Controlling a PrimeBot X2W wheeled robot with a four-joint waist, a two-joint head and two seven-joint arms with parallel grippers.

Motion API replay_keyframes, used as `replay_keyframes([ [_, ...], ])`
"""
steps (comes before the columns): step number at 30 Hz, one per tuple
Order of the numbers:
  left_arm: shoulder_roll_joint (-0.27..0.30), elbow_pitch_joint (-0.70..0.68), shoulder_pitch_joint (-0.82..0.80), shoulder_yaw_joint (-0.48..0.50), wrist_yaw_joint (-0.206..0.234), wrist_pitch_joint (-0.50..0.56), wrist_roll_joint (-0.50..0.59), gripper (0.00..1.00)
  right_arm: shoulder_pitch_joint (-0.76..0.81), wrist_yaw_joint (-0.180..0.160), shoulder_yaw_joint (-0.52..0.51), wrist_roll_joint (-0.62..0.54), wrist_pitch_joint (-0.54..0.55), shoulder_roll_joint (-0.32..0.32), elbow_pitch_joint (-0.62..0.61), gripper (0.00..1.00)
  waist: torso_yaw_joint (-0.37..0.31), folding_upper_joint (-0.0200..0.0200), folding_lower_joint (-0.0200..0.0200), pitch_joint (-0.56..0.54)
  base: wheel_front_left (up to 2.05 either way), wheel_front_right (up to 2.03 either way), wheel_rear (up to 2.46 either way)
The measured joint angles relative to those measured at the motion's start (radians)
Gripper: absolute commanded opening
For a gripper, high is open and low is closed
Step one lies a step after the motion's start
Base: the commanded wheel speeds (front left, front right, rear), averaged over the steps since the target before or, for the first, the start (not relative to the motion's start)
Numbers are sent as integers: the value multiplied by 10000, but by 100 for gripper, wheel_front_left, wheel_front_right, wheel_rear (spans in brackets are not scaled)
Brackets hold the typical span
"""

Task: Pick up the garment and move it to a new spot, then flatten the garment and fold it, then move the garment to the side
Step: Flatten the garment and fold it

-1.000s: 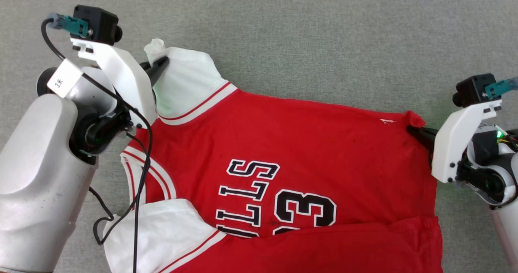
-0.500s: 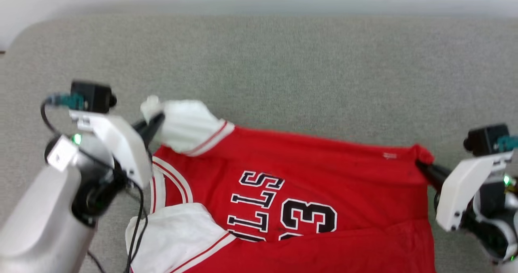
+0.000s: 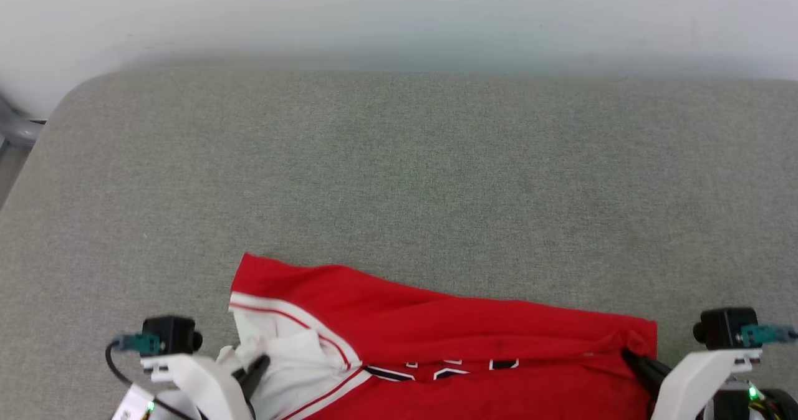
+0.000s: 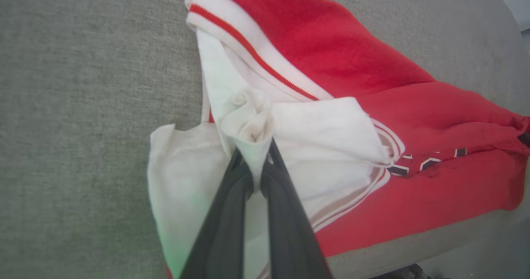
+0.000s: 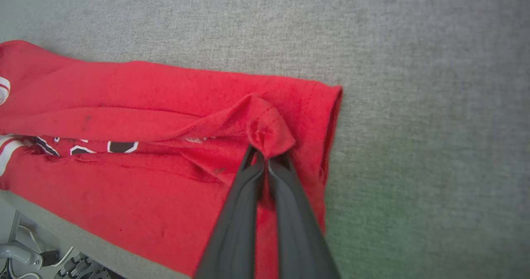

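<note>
- Red jersey-style cloth shirt (image 3: 436,326) is being held folded over itself at the near edge of a grey woven surface (image 3: 399,171).
- In the left wrist view, its bunched white sleeve (image 4: 248,117) is being pinched tight by the left gripper (image 4: 256,169).
- In the right wrist view, a red hem corner (image 5: 267,132) is being clamped by the right gripper (image 5: 262,157).
- Both arms are being held low, at the head view's bottom corners.
- A pale wall (image 3: 399,15) is being shown beyond.
</note>
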Motion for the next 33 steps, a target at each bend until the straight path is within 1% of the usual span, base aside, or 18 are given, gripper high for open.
replay_keyframes([
  [3,-176,58,481,36,84,-242,-150,0,267,0,-134,10,-395,104,286,0,-2,0,0,-31,0,0,0],
  [4,-261,140,561,38,86,-318,-209,0,350,0,-144,33,-512,159,368,3,5,0,1,-49,0,0,0],
  [5,-313,232,636,29,92,-456,-167,0,435,0,-159,36,-685,232,435,20,8,0,0,-73,0,0,0],
  [6,-370,343,671,42,127,-617,-161,0,518,0,-157,71,-817,280,500,65,12,0,0,-97,0,0,0],
  [7,-439,472,675,48,100,-825,-109,20,594,0,-155,107,-913,341,581,100,7,0,0,-115,0,0,0],
  [9,-610,673,673,71,-27,-1258,13,100,711,-2,-270,228,-1296,581,650,100,-4,0,0,-165,0,0,0],
  [11,-715,842,667,71,-81,-1590,130,100,802,4,-253,278,-1499,713,602,100,-4,0,0,-226,0,0,0],
  [14,-685,907,635,159,-192,-2029,290,100,1009,-4,-353,267,-1628,734,251,100,5,0,0,-376,0,0,0],
  [16,-562,853,581,253,-196,-2349,497,100,1174,-4,-383,245,-1551,727,-136,100,-15,0,0,-498,0,0,0],
  [19,-418,625,502,454,-119,-2982,849,100,1385,-4,-518,173,-1104,675,-694,100,-65,0,0,-716,0,0,0],
  [21,-366,364,427,606,90,-3701,1344,100,1489,-4,-731,173,-750,577,-955,100,-96,0,0,-841,0,0,0],
  [24,-368,61,305,732,272,-4583,1848,100,1580,-4,-1248,67,-157,437,-1218,100,-115,0,0,-963,0,0,0],
  [25,-418,-54,190,853,476,-5158,2178,100,1611,-4,-1626,12,311,420,-1306,100,-84,0,0,-982,0,0,0],
  [26,-424,-111,128,901,560,-5371,2418,100,1623,-4,-1810,13,591,418,-1321,100,-63,0,1,-983,0,0,0],
  [29,-539,-405,-35,1062,673,-5714,2945,100,1633,-4,-2171,12,1172,339,-1459,100,48,0,0,-908,0,0,0],
  [33,-767,-940,-134,1193,738,-5822,3770,100,1553,-4,-2121,2,1793,299,-1496,100,272,0,1,-667,0,0,0],
])
